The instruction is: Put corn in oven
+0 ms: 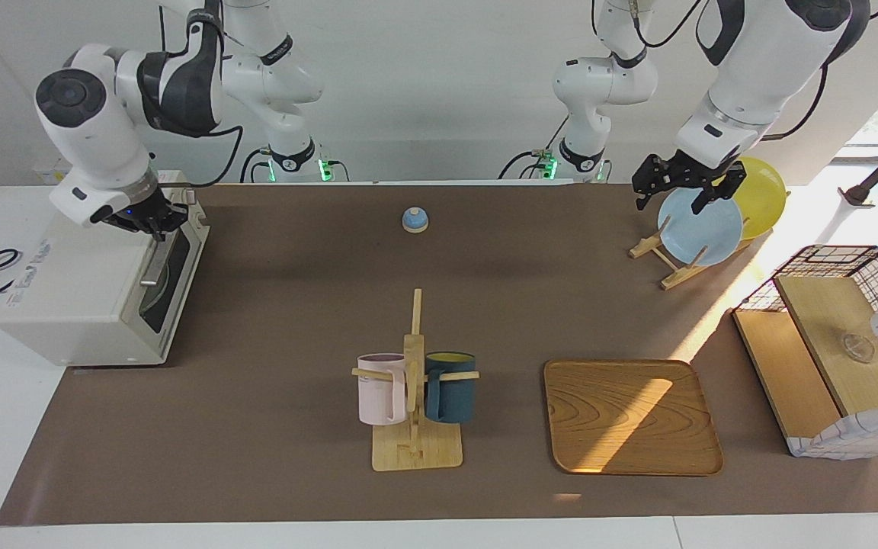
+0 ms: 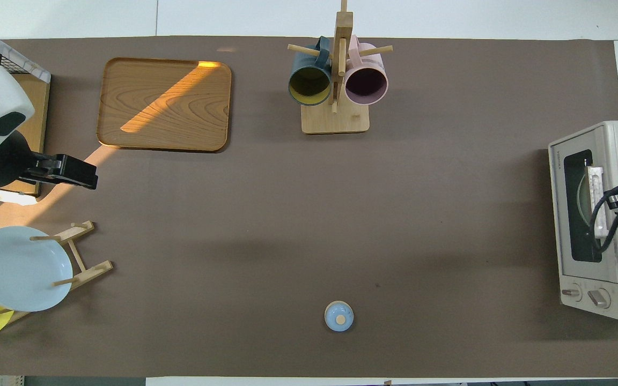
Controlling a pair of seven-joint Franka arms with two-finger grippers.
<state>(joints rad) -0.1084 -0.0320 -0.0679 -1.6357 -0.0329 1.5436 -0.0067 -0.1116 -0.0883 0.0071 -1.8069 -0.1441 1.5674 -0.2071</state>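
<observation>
At the left of the facing view, the boxy cream-white toaster oven (image 1: 81, 305) stands on the brown surface with its dark glass door (image 1: 168, 282) shut. The right gripper (image 1: 153, 219) is closed and sits at the door's upper edge; I cannot tell if it grips the metal bar handle (image 2: 594, 203) or only presses beside it. The glossy yellow corn shows in neither view, so I judge it is inside the oven, hidden by the dark glass, and the task is nearly finished. To end this step well, the gripper should make sure the door is fully seated and then lift straight away, without pulling the handle back. In the lower centre, the pale pink mug (image 1: 379, 389) and the dark blue mug (image 1: 450, 386) hang on a wooden stand, and both look empty from overhead. The rounded wooden tray (image 1: 629, 415) beside them carries nothing. In the upper right the left gripper (image 1: 684, 187) waits open over the light blue plate (image 1: 702, 229). At the right edge, the black wire basket (image 1: 839, 247) holds wooden boards.
</observation>
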